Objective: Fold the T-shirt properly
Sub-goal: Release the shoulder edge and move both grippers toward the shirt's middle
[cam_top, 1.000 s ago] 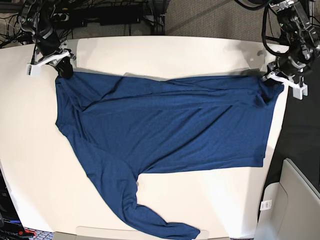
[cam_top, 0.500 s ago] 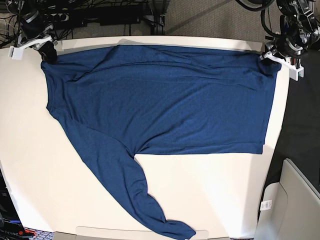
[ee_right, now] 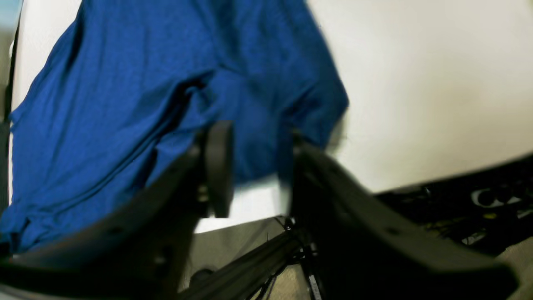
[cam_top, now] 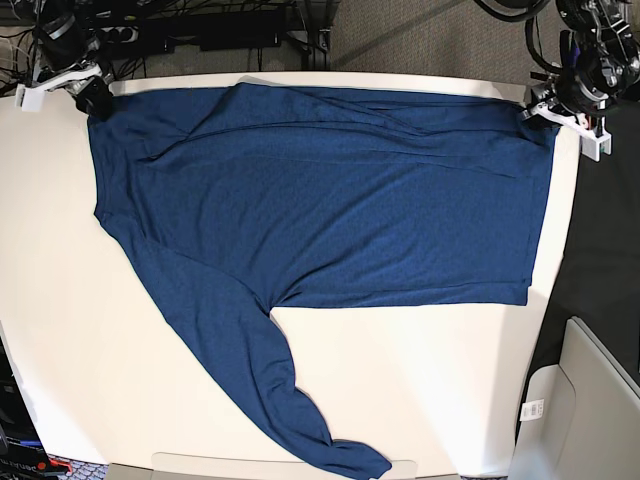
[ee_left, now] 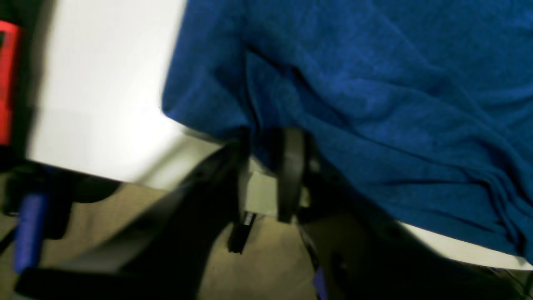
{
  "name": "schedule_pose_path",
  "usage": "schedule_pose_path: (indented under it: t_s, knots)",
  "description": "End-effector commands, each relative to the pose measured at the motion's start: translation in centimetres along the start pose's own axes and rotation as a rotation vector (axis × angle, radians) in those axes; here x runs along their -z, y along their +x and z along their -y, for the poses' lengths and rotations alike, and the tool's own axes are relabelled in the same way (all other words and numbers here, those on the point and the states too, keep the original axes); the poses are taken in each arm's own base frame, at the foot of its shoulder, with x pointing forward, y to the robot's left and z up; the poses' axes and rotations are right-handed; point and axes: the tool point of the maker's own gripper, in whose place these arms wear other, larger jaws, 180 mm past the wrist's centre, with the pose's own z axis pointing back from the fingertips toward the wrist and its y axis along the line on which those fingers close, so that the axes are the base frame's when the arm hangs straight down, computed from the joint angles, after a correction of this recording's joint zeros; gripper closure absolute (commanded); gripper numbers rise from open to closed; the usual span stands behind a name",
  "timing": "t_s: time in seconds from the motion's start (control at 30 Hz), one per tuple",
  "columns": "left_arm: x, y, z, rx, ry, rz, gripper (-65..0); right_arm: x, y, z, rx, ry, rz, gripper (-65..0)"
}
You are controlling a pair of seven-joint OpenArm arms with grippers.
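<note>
The T-shirt (cam_top: 330, 190) is soft knit cloth, matt and faintly heathered, its dark blue weave showing a fine nap where it wrinkles in the wrist views. The desk (cam_top: 420, 390) under it is a smooth, pale, nearly matt sheet with a slight sheen. Both the left pincer (ee_left: 264, 175) and right pincer (ee_right: 250, 166) look like dull black plastic, smooth-faced.

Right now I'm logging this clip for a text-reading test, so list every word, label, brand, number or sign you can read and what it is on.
None can be read.
T-shirt: plain dark blue, no print or label showing.
White tag on the grey bin at the base view's lower right: dark marks, too small to read.
Red object at the left wrist view's edge: blurred, no text legible.
</note>
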Motion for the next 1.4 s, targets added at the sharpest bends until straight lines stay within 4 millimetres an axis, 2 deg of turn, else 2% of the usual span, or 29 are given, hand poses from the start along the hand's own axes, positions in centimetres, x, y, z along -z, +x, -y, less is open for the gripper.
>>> schedule_pose_path:
  t_s: [0.0, 0.13, 0.27, 0.4, 0.47, 0.53, 0.6, 0.77, 0.97, 1.17, 1.27, 1.37]
  knots:
    - [-0.6, 1.1, -0.1, 0.019, 0.003, 0.026, -15.3, -0.5, 0.8, -0.2, -0.014, 0.012, 0.028, -21.9]
    - [-1.7, 2.2, -1.8, -0.011, 0.04, 0.07, -19.5, -1.1, 1.0, 0.5, -0.004, -0.01, 0.044, -21.9]
    - [-3.2, 3.9, -3.5, -0.056, 0.076, 0.141, -19.7, -1.6, 1.8, 0.9, 0.001, -0.028, 0.08, -21.9]
    - [-3.3, 7.0, -2.4, -0.05, 0.049, 0.217, -19.7, -0.7, 3.9, -0.2, -0.003, 0.017, 0.139, -21.9]
    - [-3.6, 9.1, -1.6, -0.042, 0.029, 0.262, -19.7, 0.0, 6.3, -1.2, -0.079, 0.031, 0.167, -21.9]
    - [-3.7, 11.1, -0.5, -0.043, -0.001, 0.311, -19.7, 1.4, 7.6, -2.2, -0.158, 0.037, 0.169, -22.0]
    - [-2.8, 12.7, 1.6, -0.023, -0.053, 0.323, -19.7, 2.7, 9.7, -2.9, -0.25, 0.029, 0.185, -22.1]
    - [1.1, 15.1, 4.7, -0.06, -0.157, 0.274, -19.7, 6.6, 13.2, -5.7, -0.41, 0.03, 0.202, -22.2]
    - [3.4, 18.8, 7.3, -0.097, -0.23, 0.313, -19.6, 11.8, 15.2, -7.9, -0.481, 0.035, 0.175, -22.2]
    - [4.8, 21.7, 8.2, 0.022, -0.132, 0.409, -19.9, 15.3, 18.2, -9.3, -0.483, 0.03, 0.183, -22.2]
    - [6.1, 22.1, 8.8, 0.056, -0.107, 0.409, -21.8, 16.6, 19.6, -9.5, -0.455, 0.032, 0.185, -22.2]
    - [7.6, 22.5, 8.2, 0.031, -0.086, 0.398, -25.1, 17.4, 20.8, -10.0, -0.429, 0.045, 0.193, -22.2]
